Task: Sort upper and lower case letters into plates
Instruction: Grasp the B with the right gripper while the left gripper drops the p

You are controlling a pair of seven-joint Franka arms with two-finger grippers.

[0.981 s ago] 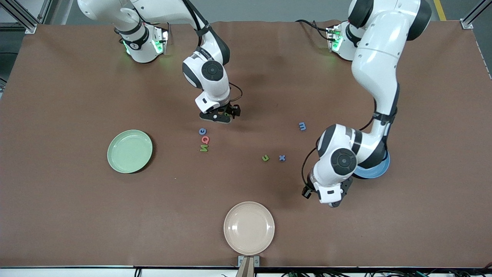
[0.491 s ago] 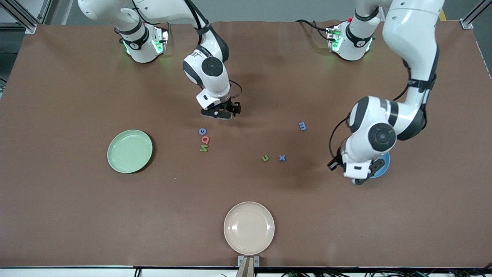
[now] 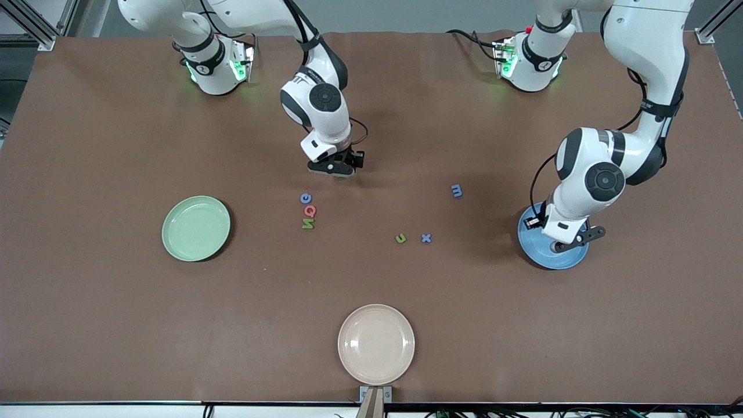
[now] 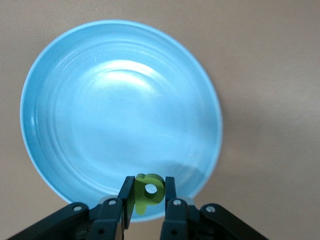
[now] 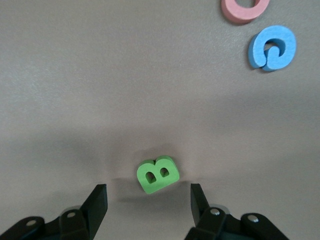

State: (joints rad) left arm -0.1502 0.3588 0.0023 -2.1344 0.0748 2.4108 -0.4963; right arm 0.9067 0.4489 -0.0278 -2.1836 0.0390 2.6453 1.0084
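The left gripper (image 4: 146, 204) hangs over the blue plate (image 3: 537, 252), clenched on a green p (image 4: 148, 191) – the letter sits upright between its fingers (image 4: 126, 197), above the plate's rim. That plate lies toward the left arm's end of the table, at about 3 o'clock from the table's centre in the front view.

The right gripper (image 5: 148, 200) is low over the table between 1 and 2 o'clock from the C (image 3: 306, 198). Its fingers (image 5: 97, 202) stand apart on either side of a green B (image 5: 157, 175), with a gap showing on each side – the B lies flat on the table, not gripped.

In the front view, the blue C, the red-pink Q (image 3: 310, 211) and the green N (image 3: 307, 223) form a short column near the middle of the table, C farthest from the camera, N nearest. At 3 o'clock from them lie a green u (image 3: 400, 238) and a blue x (image 3: 426, 237), just beside each other. A blue m (image 3: 457, 190) sits at about 1 o'clock from the x.

The green plate (image 3: 196, 227) lies bare toward the right arm's end, at 9 o'clock from the column. A cream plate (image 3: 376, 343) rests at 6 o'clock, near the table's front edge
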